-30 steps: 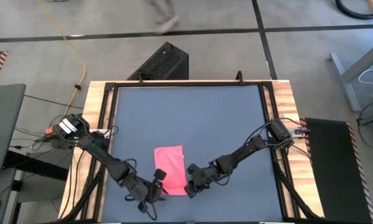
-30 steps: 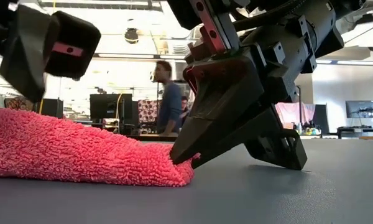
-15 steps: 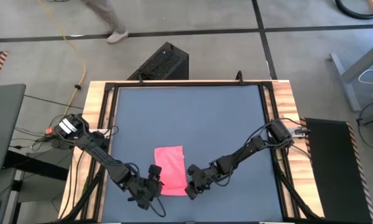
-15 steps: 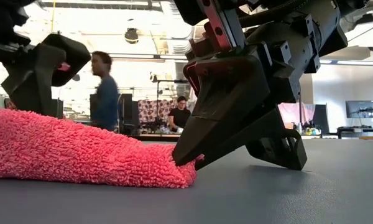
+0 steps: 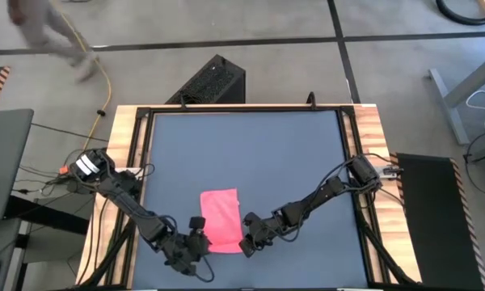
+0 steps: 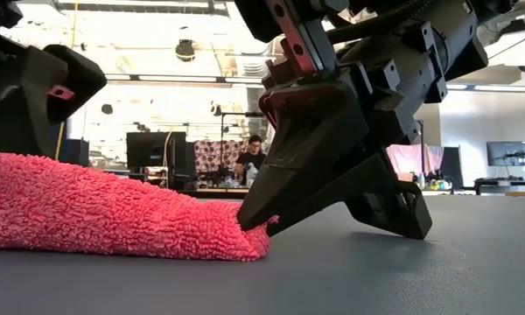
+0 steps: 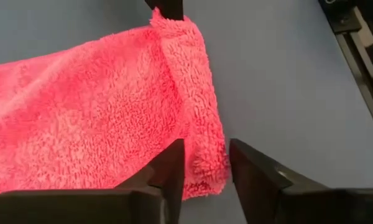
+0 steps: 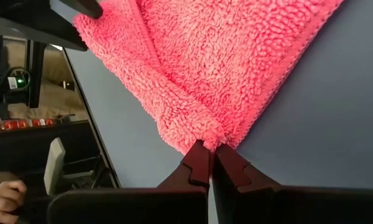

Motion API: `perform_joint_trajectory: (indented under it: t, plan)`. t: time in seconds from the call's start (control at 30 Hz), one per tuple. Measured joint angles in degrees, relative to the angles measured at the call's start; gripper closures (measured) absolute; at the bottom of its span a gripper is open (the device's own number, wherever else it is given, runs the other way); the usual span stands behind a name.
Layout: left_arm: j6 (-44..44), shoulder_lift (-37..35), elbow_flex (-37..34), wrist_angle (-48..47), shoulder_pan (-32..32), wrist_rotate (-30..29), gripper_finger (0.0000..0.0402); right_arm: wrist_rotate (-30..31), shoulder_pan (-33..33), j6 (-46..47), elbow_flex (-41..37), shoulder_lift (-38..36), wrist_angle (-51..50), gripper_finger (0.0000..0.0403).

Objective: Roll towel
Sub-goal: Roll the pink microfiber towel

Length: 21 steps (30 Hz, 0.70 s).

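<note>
A small bright pink towel (image 5: pixel 222 221) lies near the front of the dark grey bench (image 5: pixel 250 153), its front-right corner pinched in the low-reaching right claw (image 5: pixel 246 246), while the left claw (image 7: pixel 206 169), also bent low, stands spread astride the front-left corner, shown only by its wrist view.

This is a robotics lab or open workshop hall. The dark grey bench (image 5: pixel 250 145) sits in a black metal frame with wooden side rails, standing on a grey tiled floor crossed by a yellow cable (image 5: pixel 97 61). A black box-like case (image 5: pixel 214 81) stands just behind the bench. Beyond the bench top, the low view shows bright ceiling lights, desks with dark monitors (image 6: pixel 149 150) and a seated person (image 6: pixel 254 157) working there.
</note>
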Motion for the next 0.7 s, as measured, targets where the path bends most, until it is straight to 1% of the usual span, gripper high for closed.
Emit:
perform_joint_trajectory:
  t: [0.17,0.27,0.43,0.57,0.63,0.7]
  plan:
    - [-1.53,1.5,0.0,0.87,-1.26,-2.29,0.0337,0.0,0.0,0.42,0.0,0.0,0.03,0.0382]
    - [-1.56,3.75,-0.09,2.88,-1.58,-2.07,0.036,0.0,0.0,0.46,0.0,0.0,0.15,0.0377]
    - [-1.78,4.13,-0.04,3.48,-1.65,-1.64,0.0394,0.0,0.0,0.48,-0.07,0.0,0.64,0.0358]
    - [-4.2,4.0,-0.02,2.97,-1.05,1.98,0.04,-0.47,0.0,-0.18,-0.05,0.0,0.61,0.034]
    - [-5.4,4.0,-0.02,2.61,-0.53,4.08,0.04,-2.31,0.02,-3.51,0.2,-0.22,0.25,0.0331]
    - [-6.8,3.98,0.0,2.16,-0.19,5.28,0.0401,-2.91,0.3,-5.95,0.35,-0.65,-0.24,0.0324]
